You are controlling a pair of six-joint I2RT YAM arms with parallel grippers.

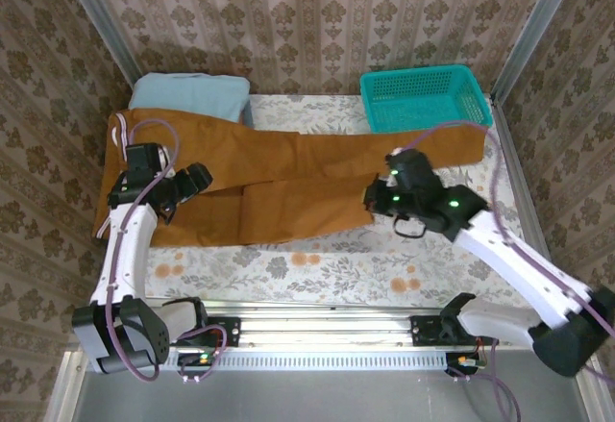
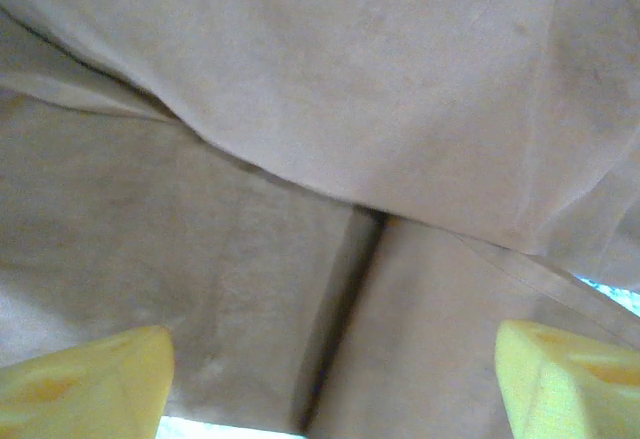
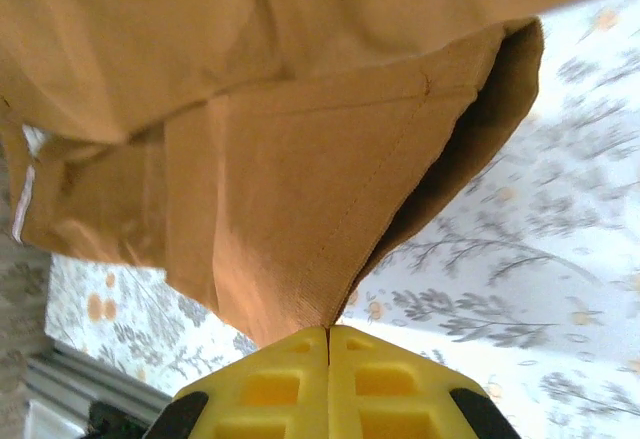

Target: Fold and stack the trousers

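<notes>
Rust-brown trousers (image 1: 250, 167) span the table (image 1: 317, 268) in top view, waist at L, legs to R. Far leg's end stops at the front of a teal basket (image 1: 421, 95), its mesh floor in plain sight. Blue folded garment (image 1: 192, 95) has its near edge hidden by the waist. Left gripper (image 1: 195, 180) is over the seat, right gripper (image 1: 373, 199) at the near leg's end.

Left wrist: yellow fingertips (image 2: 90, 374) cut off at bottom corners, jaws wide apart above creased cloth.

Right wrist: right gripper (image 3: 328, 334) jaws closed, pinching the hem corner; leg opening too dark to see inside.
</notes>
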